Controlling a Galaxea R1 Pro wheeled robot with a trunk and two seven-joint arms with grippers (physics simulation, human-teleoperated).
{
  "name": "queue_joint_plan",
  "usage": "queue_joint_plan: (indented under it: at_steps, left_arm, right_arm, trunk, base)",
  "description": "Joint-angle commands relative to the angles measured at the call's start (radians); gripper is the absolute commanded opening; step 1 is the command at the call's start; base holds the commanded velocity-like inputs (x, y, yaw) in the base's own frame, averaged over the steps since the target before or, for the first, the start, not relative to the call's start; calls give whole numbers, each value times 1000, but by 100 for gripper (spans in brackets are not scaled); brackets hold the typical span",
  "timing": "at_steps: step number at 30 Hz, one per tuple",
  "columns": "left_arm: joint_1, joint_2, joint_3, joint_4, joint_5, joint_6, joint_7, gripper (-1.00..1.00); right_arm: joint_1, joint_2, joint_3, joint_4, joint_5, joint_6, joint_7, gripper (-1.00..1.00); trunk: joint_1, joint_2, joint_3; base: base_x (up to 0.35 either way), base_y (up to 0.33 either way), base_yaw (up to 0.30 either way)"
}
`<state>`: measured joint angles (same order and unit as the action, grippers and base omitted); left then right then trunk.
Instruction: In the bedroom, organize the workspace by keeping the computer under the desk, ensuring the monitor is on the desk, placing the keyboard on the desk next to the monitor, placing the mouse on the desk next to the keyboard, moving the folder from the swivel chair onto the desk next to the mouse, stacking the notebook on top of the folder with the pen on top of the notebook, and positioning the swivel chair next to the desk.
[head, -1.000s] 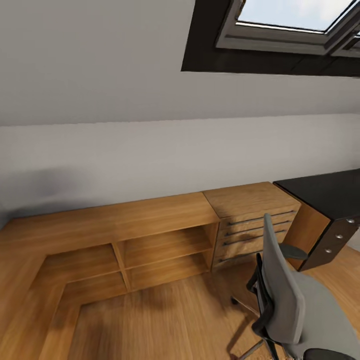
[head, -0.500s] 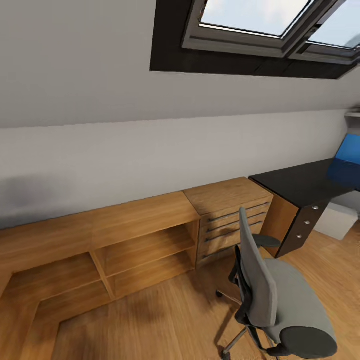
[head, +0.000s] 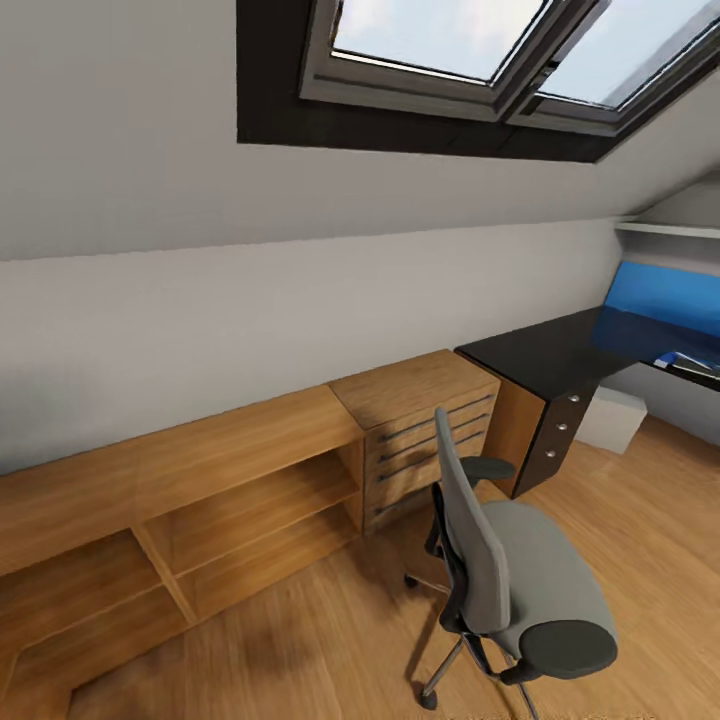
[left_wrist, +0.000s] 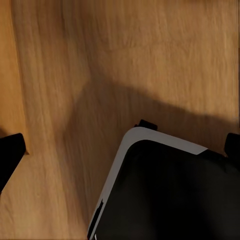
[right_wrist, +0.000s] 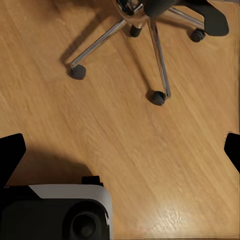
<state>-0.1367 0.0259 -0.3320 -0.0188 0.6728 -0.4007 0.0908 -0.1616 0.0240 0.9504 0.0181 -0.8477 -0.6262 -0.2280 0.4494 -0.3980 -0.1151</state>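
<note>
The swivel chair (head: 510, 575), with grey seat and back and black armrests, stands on the wood floor with its seat bare, a little short of the desk (head: 540, 355). The desk's black top runs off to the right, with knobbed drawers beneath. On its far end a wide blue panel (head: 665, 295) stands upright, mirrored in the top. Small flat items (head: 690, 362) lie by it, too cut off to name. My left gripper (left_wrist: 120, 150) and right gripper (right_wrist: 120, 152) hang open over the floor. The chair's chrome star base (right_wrist: 145, 30) lies just beyond the right gripper.
A wooden drawer chest (head: 415, 420) and a low open wooden shelf unit (head: 200, 490) line the sloping wall left of the desk. A pale box (head: 615, 420) sits on the floor under the desk. A skylight (head: 450, 50) is overhead. My own base (right_wrist: 55, 210) is close below.
The camera has swung to the right, so the whole picture has slid left. More of the desk and the blue panel have come into sight. The chair stands as before.
</note>
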Motion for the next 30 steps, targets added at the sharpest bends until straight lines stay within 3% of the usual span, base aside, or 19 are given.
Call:
queue_joint_plan:
  at_steps: [1,14,30]
  left_arm:
    - [0,0,-9,-1,1,-1,7,100]
    - [0,0,-9,-1,1,-1,7,100]
    - [0,0,-9,-1,1,0,7,100]
  right_arm:
    - [-1,1,8,2,-1,-1,-7,100]
    - [-1,1,8,2,-1,-1,-7,100]
    - [-1,2,8,2,-1,-1,-7,100]
  trunk:
    - [1,-2,-2]
    - [1,-2,3]
    - [1,-2,9]
  base:
    - [0,0,-268]
    - [0,0,-253]
    - [0,0,-150]
